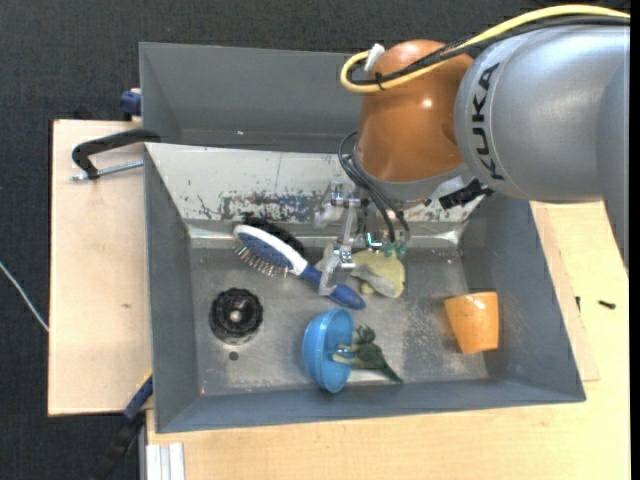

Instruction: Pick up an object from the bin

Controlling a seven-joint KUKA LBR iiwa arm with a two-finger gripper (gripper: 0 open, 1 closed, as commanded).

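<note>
The gripper hangs mid-way across the bin, over the blue handle of a white-and-blue hairbrush, with a pale yellow lump at its three o'clock. The arm's orange cover hides much of it, so whether it is open or closed cannot be told.

Txt: "KUKA", black caps, running vertically on silver-grey arm link, far right, just beside orange wrist cover.

A robotics lab test rig: a heavy grey arm lettered KUKA, with its gripper down in a grey metal bin. Mismatched household odds lie about the gripper: a hairbrush just to the view's left, an orange cup to the right, a blue round lid below.
</note>
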